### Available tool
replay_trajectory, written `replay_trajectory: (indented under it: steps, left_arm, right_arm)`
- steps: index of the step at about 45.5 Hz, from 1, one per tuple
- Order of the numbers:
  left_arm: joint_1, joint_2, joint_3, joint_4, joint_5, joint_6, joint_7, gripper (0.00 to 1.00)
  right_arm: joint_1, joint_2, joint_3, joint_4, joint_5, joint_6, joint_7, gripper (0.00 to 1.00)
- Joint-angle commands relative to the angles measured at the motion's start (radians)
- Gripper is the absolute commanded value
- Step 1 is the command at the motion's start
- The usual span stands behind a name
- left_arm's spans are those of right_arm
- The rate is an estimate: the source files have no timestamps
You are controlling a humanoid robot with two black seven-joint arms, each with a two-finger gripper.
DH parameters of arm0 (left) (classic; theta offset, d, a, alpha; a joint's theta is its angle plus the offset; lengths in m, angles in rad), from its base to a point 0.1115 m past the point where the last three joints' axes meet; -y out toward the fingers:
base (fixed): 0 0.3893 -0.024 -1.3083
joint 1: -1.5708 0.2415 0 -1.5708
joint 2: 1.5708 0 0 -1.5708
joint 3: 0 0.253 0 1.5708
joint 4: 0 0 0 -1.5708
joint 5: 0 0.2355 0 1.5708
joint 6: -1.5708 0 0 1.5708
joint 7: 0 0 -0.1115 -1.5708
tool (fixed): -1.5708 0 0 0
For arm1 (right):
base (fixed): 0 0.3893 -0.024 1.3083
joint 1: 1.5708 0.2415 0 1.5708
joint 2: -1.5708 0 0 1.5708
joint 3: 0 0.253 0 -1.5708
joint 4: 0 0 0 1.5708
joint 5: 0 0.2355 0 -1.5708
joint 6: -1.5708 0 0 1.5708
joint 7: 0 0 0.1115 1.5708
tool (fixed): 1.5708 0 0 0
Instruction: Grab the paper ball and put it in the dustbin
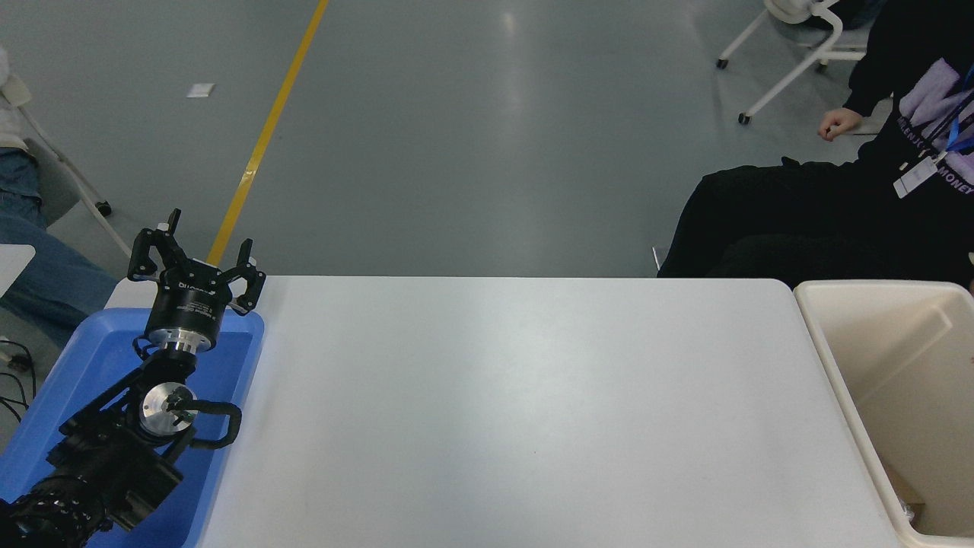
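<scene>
The dustbin is a large cream-white bin at the table's right end, cut off by the picture's right edge. The paper ball is out of view. My right gripper is out of view too. Over the blue tray at the lower left sits my parked left gripper, its fingers spread open with nothing between them.
A shallow blue tray lies under the left arm at the table's left end. A person in black sits beyond the far right corner, one hand held near a white chair. Another seated person's leg shows at the left edge.
</scene>
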Motion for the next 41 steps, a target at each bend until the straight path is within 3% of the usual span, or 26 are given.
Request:
replay_trajectory:
  steps: [1, 27, 28, 29, 34, 36, 41]
  left_arm:
    - [0.000, 0.000, 0.000, 0.000, 0.000, 0.000, 0.000, 0.99]
    - [0.000, 0.000, 0.000, 0.000, 0.000, 0.000, 0.000, 0.99]
    - [0.000, 0.000, 0.000, 0.000, -0.001, 0.000, 0.000, 0.99]
    - [0.000, 0.000, 0.000, 0.000, 0.000, 0.000, 0.000, 0.99]
    - [0.000, 0.000, 0.000, 0.000, -0.001, 0.000, 0.000, 0.99]
    - [0.000, 0.000, 0.000, 0.000, 0.000, 0.000, 0.000, 0.99]
    - [0.000, 0.000, 0.000, 0.000, -0.001, 0.000, 0.000, 0.99]
  right_arm:
    - [-0.207, 0.098, 0.090, -0.196, 0.005, -0.074, 0.000, 0.00]
    - [-0.285, 0.158, 0.166, -0.293, 0.005, -0.108, -0.004, 0.00]
    - [-0.285, 0.158, 0.166, -0.293, 0.004, -0.109, -0.004, 0.03]
    - [-0.285, 0.157, 0.166, -0.295, 0.004, -0.109, -0.004, 0.13]
    - [-0.281, 0.151, 0.165, -0.311, 0.000, -0.112, -0.003, 0.76]
    - [-0.276, 0.151, 0.166, -0.324, 0.003, -0.118, -0.003, 0.85]
    - [-0.275, 0.151, 0.166, -0.325, 0.005, -0.143, -0.003, 0.89]
